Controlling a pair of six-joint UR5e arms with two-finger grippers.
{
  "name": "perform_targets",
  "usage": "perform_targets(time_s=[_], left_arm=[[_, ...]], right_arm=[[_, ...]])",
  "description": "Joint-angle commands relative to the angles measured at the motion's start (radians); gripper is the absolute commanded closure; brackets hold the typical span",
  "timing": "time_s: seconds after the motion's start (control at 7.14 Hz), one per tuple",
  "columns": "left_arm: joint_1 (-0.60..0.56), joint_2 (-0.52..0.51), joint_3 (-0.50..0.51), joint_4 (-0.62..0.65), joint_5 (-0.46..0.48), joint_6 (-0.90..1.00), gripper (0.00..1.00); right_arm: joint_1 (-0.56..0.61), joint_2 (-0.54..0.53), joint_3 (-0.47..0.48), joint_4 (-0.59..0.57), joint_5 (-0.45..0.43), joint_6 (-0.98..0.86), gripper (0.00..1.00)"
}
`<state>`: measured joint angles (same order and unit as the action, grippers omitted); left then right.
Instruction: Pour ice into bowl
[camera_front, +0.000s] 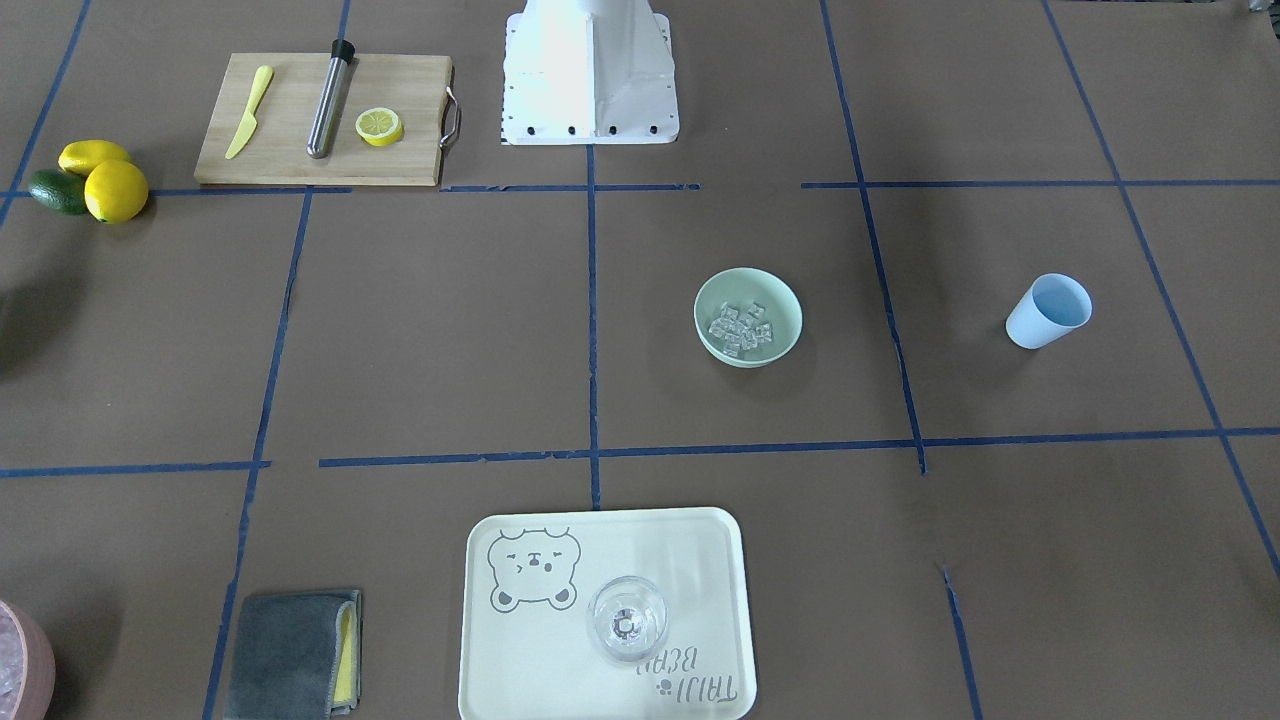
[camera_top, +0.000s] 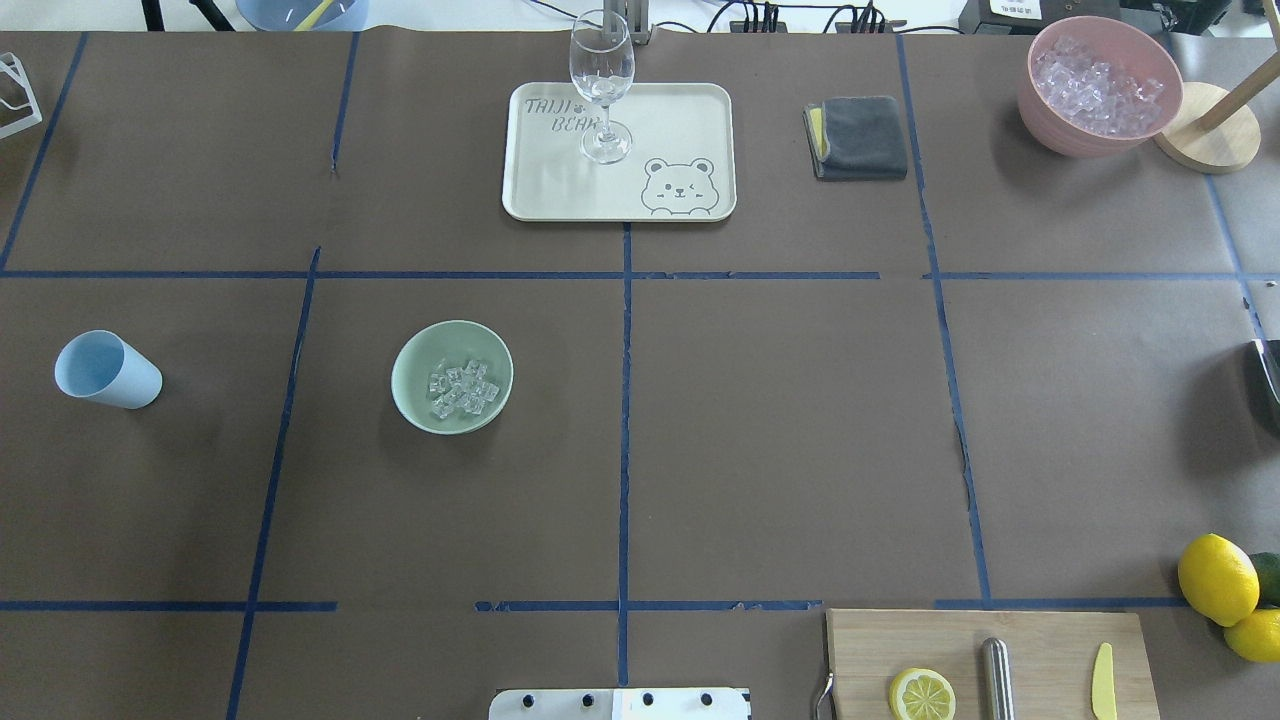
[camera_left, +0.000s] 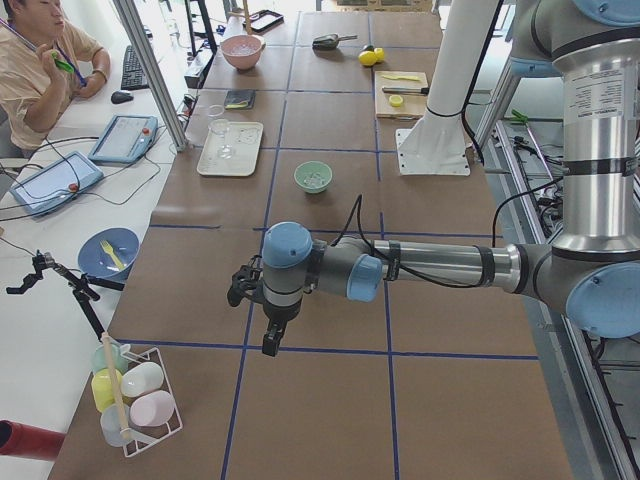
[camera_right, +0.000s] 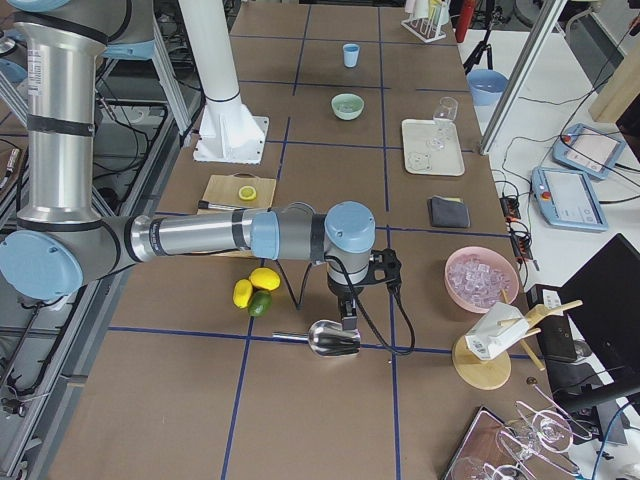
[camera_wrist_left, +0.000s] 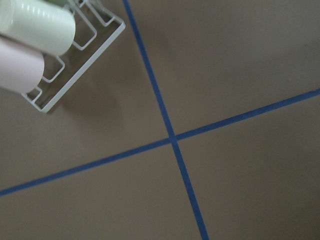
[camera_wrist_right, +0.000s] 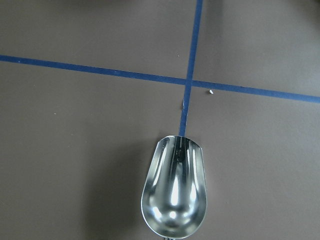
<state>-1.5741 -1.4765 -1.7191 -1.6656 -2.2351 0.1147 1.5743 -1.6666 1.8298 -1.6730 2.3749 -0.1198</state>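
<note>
Ice (camera_front: 742, 328) heaped inside mint bowl (camera_front: 780, 295), well apart from empty blue cup (camera_front: 1047, 310). Opening of left gripper (camera_left: 270, 345) and right gripper (camera_right: 347, 322), and any hold on anything: impossible to tell. Likely hazards: clipping the bowl's rim on a low pass, scattering cubes; nudging metal scoop (camera_wrist_right: 175, 200) beneath the right wrist.

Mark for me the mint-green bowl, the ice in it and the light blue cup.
mint-green bowl (camera_top: 415, 365), overhead exterior view, bare inner wall left of the ice.
ice (camera_top: 462, 387), overhead exterior view, middle of the pile.
light blue cup (camera_top: 130, 382), overhead exterior view, outer side wall.
</note>
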Motion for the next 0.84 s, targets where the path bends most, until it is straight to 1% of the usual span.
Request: perform_targets(time_s=[0.0,0.14,0.28,0.42,0.56,0.7], left_arm=[[-0.063,-0.016,-0.031,0.145,-0.007,0.085,0.0],[-0.066,0.001,-0.028,0.135,-0.111,0.086,0.0],[-0.064,-0.001,-0.031,0.133,-0.139,0.079,0.0],[-0.064,-0.007,-0.031,0.133,-0.139,0.001,0.0],[-0.064,-0.008,-0.042,0.109,-0.141,-0.063,0.0],[-0.064,-0.007,-0.042,0.092,-0.139,-0.069,0.0]], right_arm=[[-0.13,0.043,0.041,0.151,0.061,0.224,0.0],[-0.234,0.073,0.101,0.22,0.059,0.406,0.0],[-0.334,0.137,0.136,0.239,0.053,0.587,0.0],[-0.427,0.224,0.163,0.239,0.038,0.774,0.0],[-0.536,0.333,0.166,0.237,-0.001,0.918,0.0],[-0.675,0.434,0.154,0.225,-0.108,1.051,0.0]])
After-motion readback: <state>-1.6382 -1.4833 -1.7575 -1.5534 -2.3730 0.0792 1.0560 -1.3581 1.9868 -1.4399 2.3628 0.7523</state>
